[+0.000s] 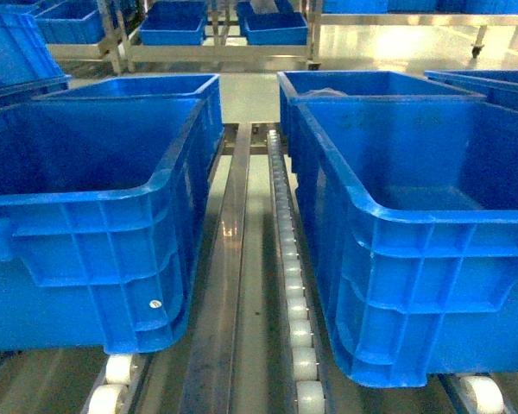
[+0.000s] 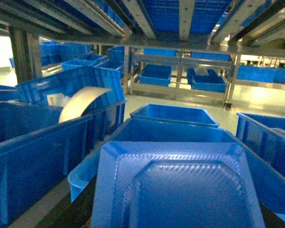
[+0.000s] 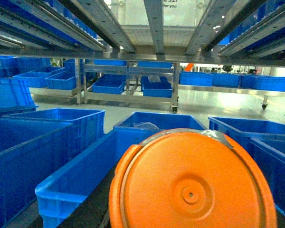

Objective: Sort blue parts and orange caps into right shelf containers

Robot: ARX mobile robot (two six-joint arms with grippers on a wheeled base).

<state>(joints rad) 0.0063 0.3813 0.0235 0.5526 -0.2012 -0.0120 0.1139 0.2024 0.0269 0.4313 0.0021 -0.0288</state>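
A bright blue part, a flat square piece with bevelled corners, fills the bottom of the left wrist view; my left gripper is shut on it, fingers hidden behind it. An orange cap, round with a small centre hole, fills the bottom of the right wrist view, held the same way by my right gripper. Each piece is held in front of a deep blue crate. In the head view two large ribbed blue crates stand side by side, left and right. Neither gripper shows there.
A roller track and metal rails run between the crates. More blue crates stand behind and to both sides. Shelf beams pass close overhead. A curved whitish sheet sticks out of a left crate.
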